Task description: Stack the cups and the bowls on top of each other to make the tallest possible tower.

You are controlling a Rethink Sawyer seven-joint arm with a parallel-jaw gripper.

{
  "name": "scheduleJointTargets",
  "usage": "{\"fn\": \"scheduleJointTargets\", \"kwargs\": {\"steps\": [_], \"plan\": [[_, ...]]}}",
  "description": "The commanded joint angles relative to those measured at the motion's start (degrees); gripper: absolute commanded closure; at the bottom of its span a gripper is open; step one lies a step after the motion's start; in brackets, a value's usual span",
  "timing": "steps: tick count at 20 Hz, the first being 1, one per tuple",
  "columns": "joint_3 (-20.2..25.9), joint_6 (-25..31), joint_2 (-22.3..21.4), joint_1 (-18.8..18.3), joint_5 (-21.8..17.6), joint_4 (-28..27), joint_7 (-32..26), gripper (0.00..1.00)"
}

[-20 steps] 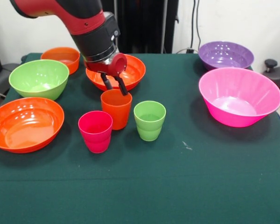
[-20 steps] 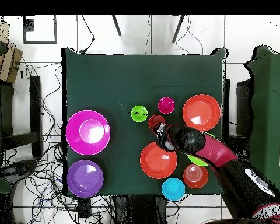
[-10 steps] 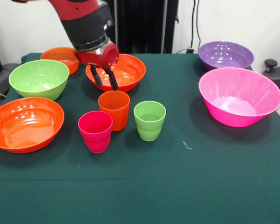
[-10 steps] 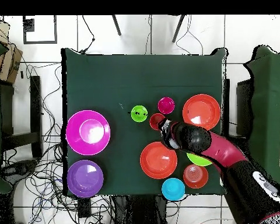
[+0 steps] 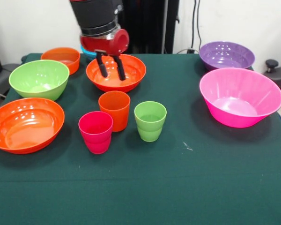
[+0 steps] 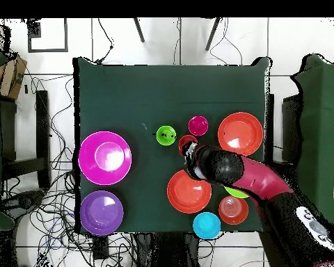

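Three cups stand close together mid-table: orange (image 5: 114,108), magenta-red (image 5: 96,131) and light green (image 5: 150,120). My gripper (image 5: 111,75) hangs open and empty above a wide orange bowl (image 5: 131,70), just behind the orange cup and clear of it. Overhead, the gripper (image 6: 191,154) sits between the orange cup (image 6: 186,144) and that bowl (image 6: 188,193). Another wide orange bowl (image 5: 25,124), a green bowl (image 5: 39,78) and a small orange bowl (image 5: 61,57) lie at the left. The pink bowl (image 5: 240,96) and purple bowl (image 5: 226,55) are at the right.
A small blue bowl (image 6: 207,224) sits near the table edge by the robot, mostly hidden behind the arm in the front view. Overhead, the arm covers most of the green bowl (image 6: 234,192). Dark green cloth (image 5: 178,187) covers the table.
The gripper rose from the orange cup's rim and drew back over the wide orange bowl, staying open. The orange cup has shifted slightly left; the other cups and bowls have not moved.
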Motion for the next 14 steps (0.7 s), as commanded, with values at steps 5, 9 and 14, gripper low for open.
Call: {"fn": "scheduleJointTargets", "kwargs": {"steps": [5,9,14], "plan": [[-8.53,-15.76,-1.70,12.38,-0.37,9.37,16.60,0.00],[-13.13,-18.96,-1.38,16.84,-1.04,8.40,15.98,0.00],[-14.85,-18.63,-2.68,19.69,0.08,8.92,15.19,0.00]]}}
